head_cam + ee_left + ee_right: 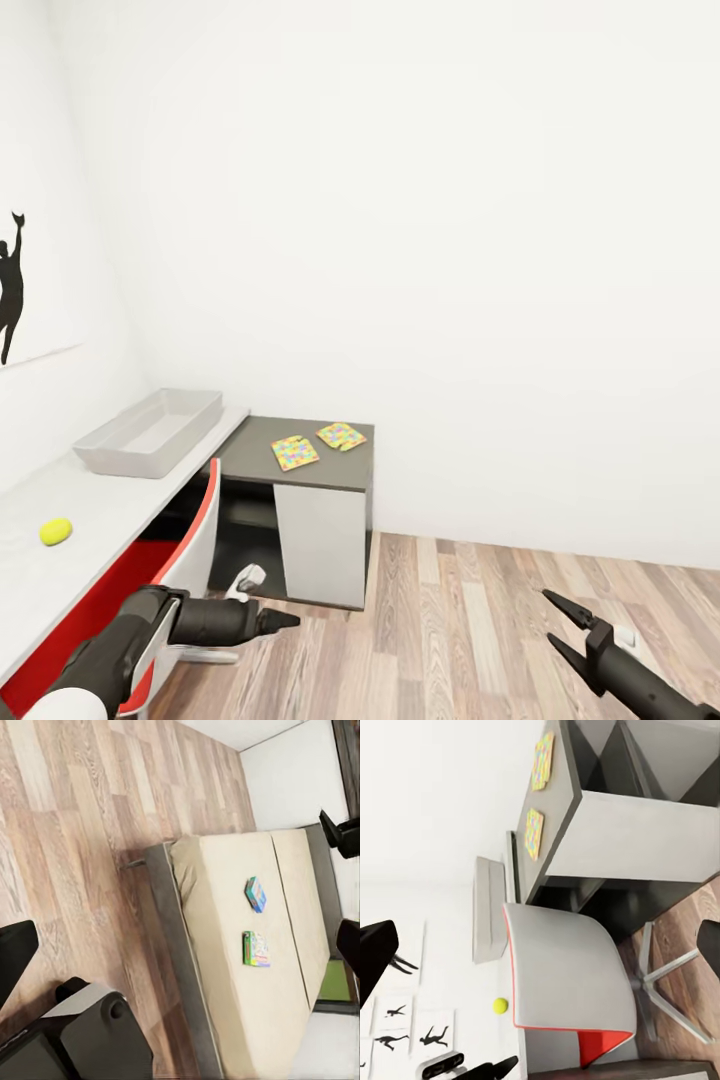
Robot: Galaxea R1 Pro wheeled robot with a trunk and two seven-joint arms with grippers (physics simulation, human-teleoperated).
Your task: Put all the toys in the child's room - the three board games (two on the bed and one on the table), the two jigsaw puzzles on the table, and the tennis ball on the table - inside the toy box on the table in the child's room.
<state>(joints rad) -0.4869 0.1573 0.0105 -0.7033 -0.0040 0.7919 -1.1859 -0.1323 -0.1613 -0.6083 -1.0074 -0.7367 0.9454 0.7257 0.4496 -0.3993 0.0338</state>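
Note:
The toy box (150, 432), a shallow pale grey bin, stands empty at the far end of the pale table (90, 505). The tennis ball (55, 531) lies on that top, nearer me. Two jigsaw puzzles (295, 452) (341, 436) lie side by side on the lower dark grey top. In the left wrist view, two board games (256, 894) (256, 949) rest on a beige bed (225, 967). My left gripper (285, 620) hovers low by the chair, fingers apart and empty. My right gripper (560, 627) hangs open over the floor, well right of the table.
A red and white swivel chair (190, 560) is pushed under the table, between my left arm and the desk. A white panel closes only part of the dark unit. Wood-plank floor (480, 620) stretches to the right. A black silhouette picture (12, 285) hangs on the left wall.

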